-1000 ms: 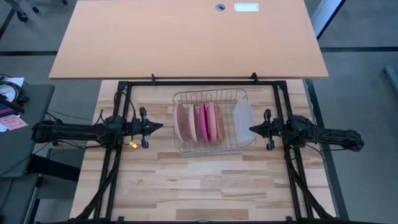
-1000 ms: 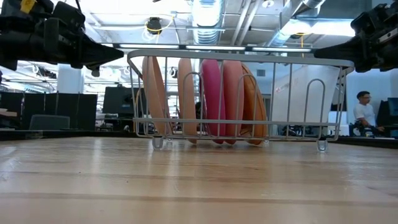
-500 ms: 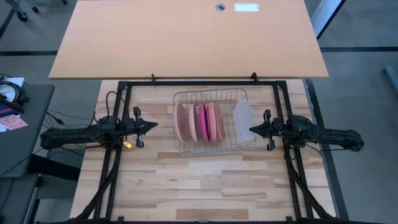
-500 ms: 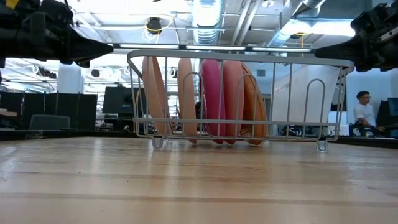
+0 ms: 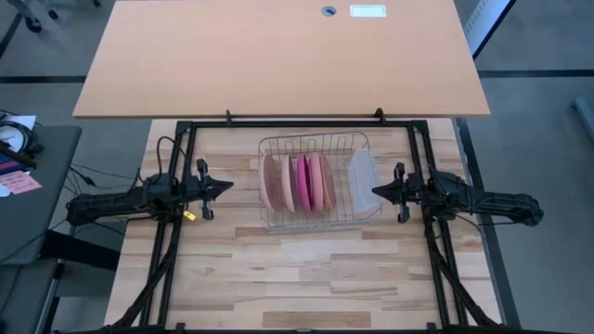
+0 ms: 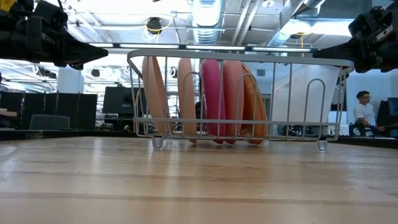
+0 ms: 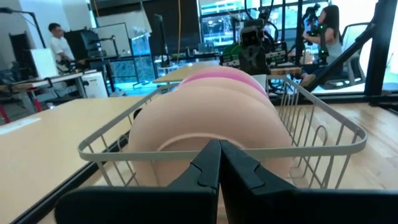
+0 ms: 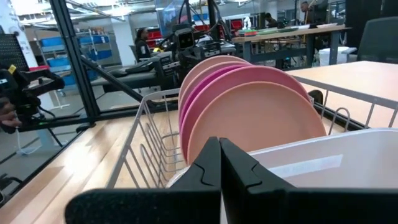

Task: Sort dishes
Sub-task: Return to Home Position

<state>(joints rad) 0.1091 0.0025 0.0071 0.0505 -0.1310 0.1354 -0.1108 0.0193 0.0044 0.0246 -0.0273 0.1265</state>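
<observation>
Several dishes [image 5: 297,182], salmon-orange, pale pink and magenta plates, stand on edge side by side in a wire rack [image 5: 314,222] at the table's middle. In the low view the dishes [image 6: 211,99] rest with their lower rims on the rack's bottom wires. A translucent tub [image 5: 362,181] sits at the rack's right end. My left gripper [image 5: 227,186] hovers shut left of the rack, pointing level at it, and faces the nearest pale plate [image 7: 205,124]. My right gripper [image 5: 375,192] hovers shut just right of the tub [image 8: 298,168], pointing level at it.
A black frame rail [image 5: 278,122] runs along the table's far side, with a large brown desktop [image 5: 278,56] beyond it. Bare wood [image 5: 306,278] lies between the rack and the near edge. A person [image 6: 362,112] sits in the room behind.
My left gripper has drawn back level toward the table's left edge, away from the rack, and stays shut. The dishes, the rack and the tub have not moved.
</observation>
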